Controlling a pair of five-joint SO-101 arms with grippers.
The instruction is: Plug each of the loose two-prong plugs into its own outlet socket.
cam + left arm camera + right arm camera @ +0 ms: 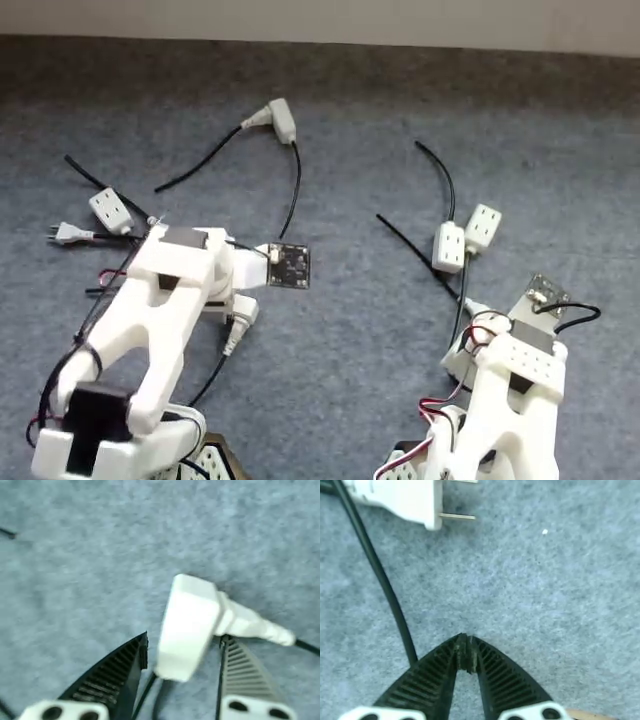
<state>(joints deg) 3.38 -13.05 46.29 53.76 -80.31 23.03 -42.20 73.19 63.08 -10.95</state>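
Left gripper (183,639) hangs open over the grey worktop (75,555), its fingers either side of a white outlet socket with a plug (190,625) in it without clearly pinching it. Right gripper (467,645) is closed on nothing, near a second two-prong plug (405,497) lying flat, whose black cord (385,590) runs just beside the fingers.

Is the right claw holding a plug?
No, the right gripper is shut on nothing, and the plug lies apart from it.
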